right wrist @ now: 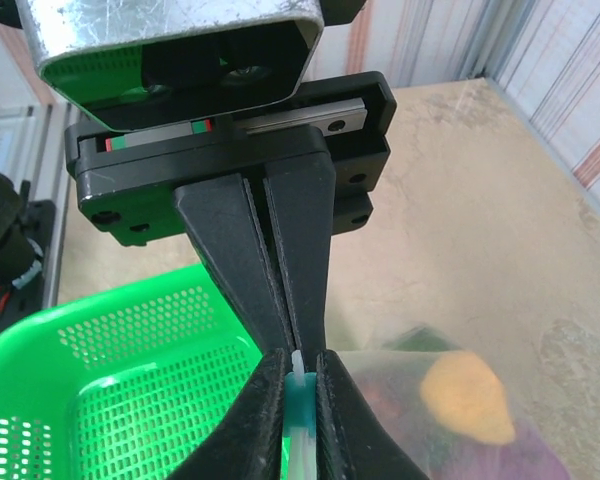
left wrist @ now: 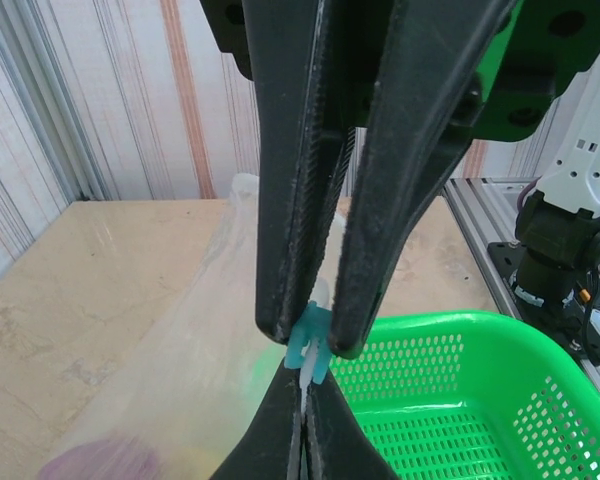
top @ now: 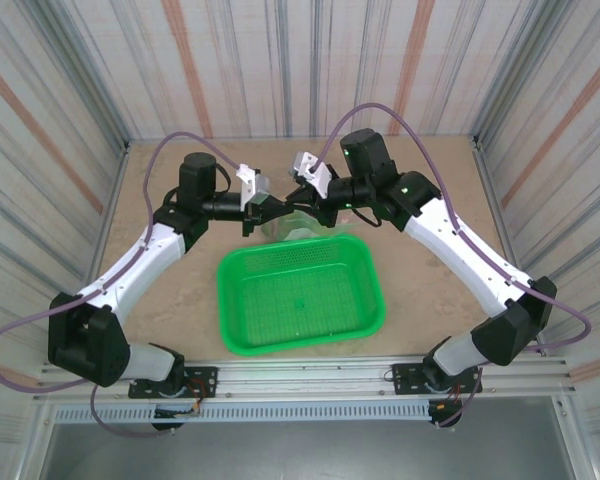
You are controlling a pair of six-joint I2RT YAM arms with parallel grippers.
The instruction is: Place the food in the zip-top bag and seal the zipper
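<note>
Zip-top bag (top: pixel 298 226) is held up at its mouth over the bench (top: pixel 195 320), just beyond the far rim of the green basket (top: pixel 298 343), which sits mid-bench between the two arm bases. The overhead view gives this layout, but there the bag is a pale crumple and the grips cannot be read. Whether the bag's bottom rests on the bench I cannot tell. The wrist views bring the left tool (left wrist: pixel 302 388) and the right tool (left wrist: pixel 312 340) close, meeting almost tip to tip at the mouth edge. Through the film the right wrist view picks out the food (right wrist: pixel 465 395) inside the bag: a yellow-orange piece, a purple one below it and something dark green behind (the left wrist view offers a purple blur low in the bag). Smallest of all, the zipper (left wrist: pixel 302 445) runs as a thin pale strip between the left tool's fingers, which are pressed together on it. The right tool's fingers taper down with a narrow wedge between them and nip the bluish slider tab (left wrist: pixel 310 352) at their tips.
</note>
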